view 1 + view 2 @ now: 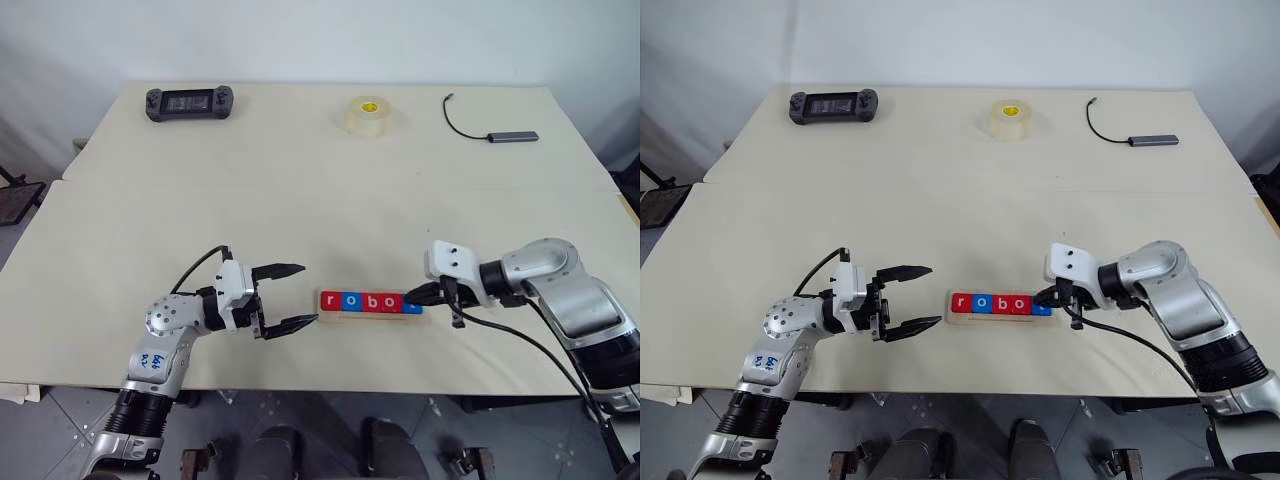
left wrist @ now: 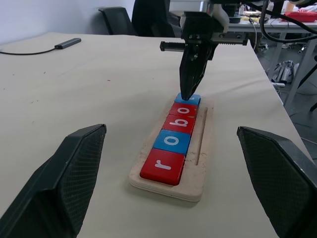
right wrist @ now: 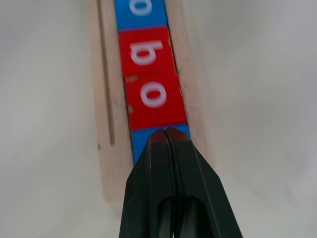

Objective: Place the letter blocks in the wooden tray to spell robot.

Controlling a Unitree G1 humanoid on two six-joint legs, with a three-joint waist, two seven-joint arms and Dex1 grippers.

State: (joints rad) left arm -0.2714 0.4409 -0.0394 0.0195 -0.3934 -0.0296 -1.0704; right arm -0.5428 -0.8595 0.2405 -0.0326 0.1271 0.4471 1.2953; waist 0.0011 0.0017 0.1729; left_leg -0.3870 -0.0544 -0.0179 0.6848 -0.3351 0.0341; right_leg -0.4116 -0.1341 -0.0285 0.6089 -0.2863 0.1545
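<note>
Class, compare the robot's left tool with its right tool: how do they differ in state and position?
The left tool is open, its fingers spread wide; the right tool is shut, tips pressed together. The left tool sits just off the r end of the wooden tray, apart from it; the right tool's tips are down on the last blue block at the other end. Both have black fingers and point at the tray.

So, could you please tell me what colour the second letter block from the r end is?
Blue, with a white o; the left wrist view shows it best.
</note>
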